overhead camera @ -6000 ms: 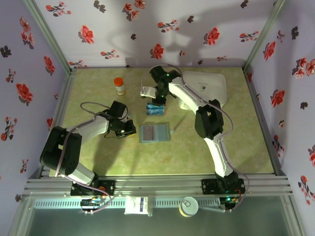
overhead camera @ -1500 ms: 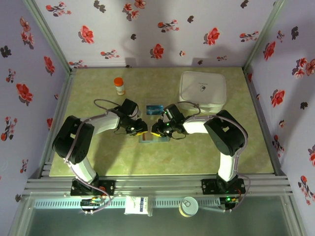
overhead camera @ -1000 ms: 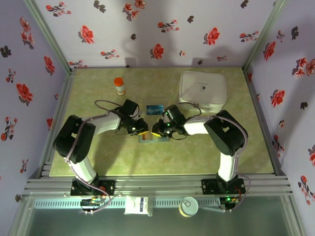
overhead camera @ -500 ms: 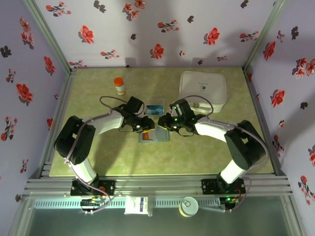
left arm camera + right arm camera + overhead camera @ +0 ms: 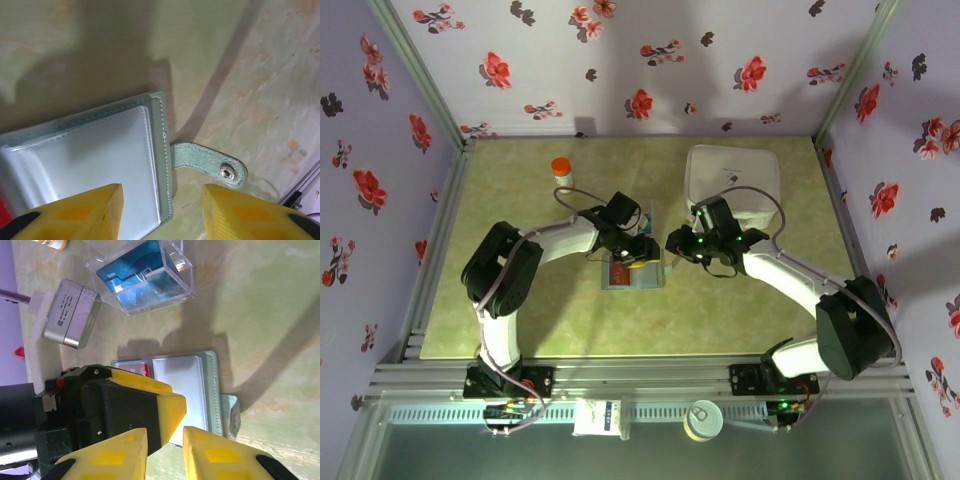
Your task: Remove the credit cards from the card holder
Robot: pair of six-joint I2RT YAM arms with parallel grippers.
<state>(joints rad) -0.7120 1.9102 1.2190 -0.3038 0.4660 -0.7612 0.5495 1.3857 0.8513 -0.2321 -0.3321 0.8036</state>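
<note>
Left gripper (image 5: pixel 161 200): I am hovering it low over the card holder (image 5: pixel 100 150), jaws standing moderately apart and gripping nothing. The holder's stitched edge is lying directly under the gap. Its snap strap (image 5: pixel 210 161) is sticking out just past my right-hand finger.

Right gripper (image 5: pixel 164 434): I am hanging it just beside the left one, jaws narrow, nothing between them. The holder is lying open on the bench (image 5: pixel 570 320) just ahead of these fingertips, a red card (image 5: pixel 136 370) showing in its pocket. Farther ahead, a clear tray (image 5: pixel 175 257) is holding a blue card (image 5: pixel 132 271). A white box (image 5: pixel 735 175) is sitting near, off to this gripper's right.
</note>
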